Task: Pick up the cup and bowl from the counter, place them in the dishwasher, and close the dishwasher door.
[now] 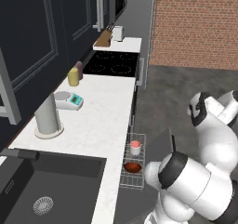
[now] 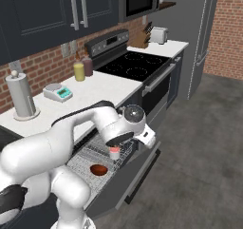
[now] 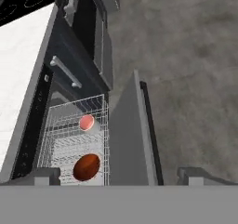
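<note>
cup (image 1: 135, 147) and bowl (image 1: 132, 167) both sit in the pulled-out rack (image 3: 103, 125) of the dishwasher (image 3: 69, 86), cup upright nearer the rack's far end, bowl at its near end, apart from each other. likely set there so the rack can slide back w/o tipping. tool (image 3: 116, 175) hovers out to the door side of the rack w/ its jaws spread wide, holding nothing. dishwasher door (image 3: 132, 139) hangs dropped open beside the rack; judged: only rack push-in + door close left. bench (image 1: 100, 111) carries a scale (image 1: 69, 100), yellow canister (image 1: 73, 76), grey cylinder (image 1: 47, 117) along its back edge. no legible brands, labels or writing anywhere.
</note>
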Robot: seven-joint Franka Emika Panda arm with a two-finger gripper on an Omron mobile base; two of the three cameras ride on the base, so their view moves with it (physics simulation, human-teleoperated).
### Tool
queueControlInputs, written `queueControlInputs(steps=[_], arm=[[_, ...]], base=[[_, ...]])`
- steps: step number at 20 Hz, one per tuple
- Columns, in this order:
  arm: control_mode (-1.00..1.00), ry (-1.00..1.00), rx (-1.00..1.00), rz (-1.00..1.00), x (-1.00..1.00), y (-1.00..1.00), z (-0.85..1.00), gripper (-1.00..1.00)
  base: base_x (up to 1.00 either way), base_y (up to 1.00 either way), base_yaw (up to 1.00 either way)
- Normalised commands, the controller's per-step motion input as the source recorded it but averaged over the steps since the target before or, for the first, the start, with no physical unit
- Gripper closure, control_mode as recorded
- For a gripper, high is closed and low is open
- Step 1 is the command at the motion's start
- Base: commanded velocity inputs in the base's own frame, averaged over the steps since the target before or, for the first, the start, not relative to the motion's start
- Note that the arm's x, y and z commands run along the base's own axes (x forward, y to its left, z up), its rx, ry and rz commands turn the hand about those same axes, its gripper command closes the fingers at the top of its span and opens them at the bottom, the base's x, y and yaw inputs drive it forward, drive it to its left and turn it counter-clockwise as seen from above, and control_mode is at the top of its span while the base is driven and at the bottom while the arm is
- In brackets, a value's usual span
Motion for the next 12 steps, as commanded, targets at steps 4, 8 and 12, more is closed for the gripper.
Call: queueControlInputs(steps=[4,8,12], arm=[[-1.0,0.01,0.76,-0.04,-0.75,-0.45,-0.27,-1.0],[-1.0,-0.01,0.41,0.0,-0.47,-0.16,-0.96,-1.0],[-1.0,-0.03,0.28,0.0,-0.24,-0.14,-1.0,-1.0]], base=[[0.0,0.0,0.0],[0.0,0.0,0.0],[0.0,0.0,0.0]])
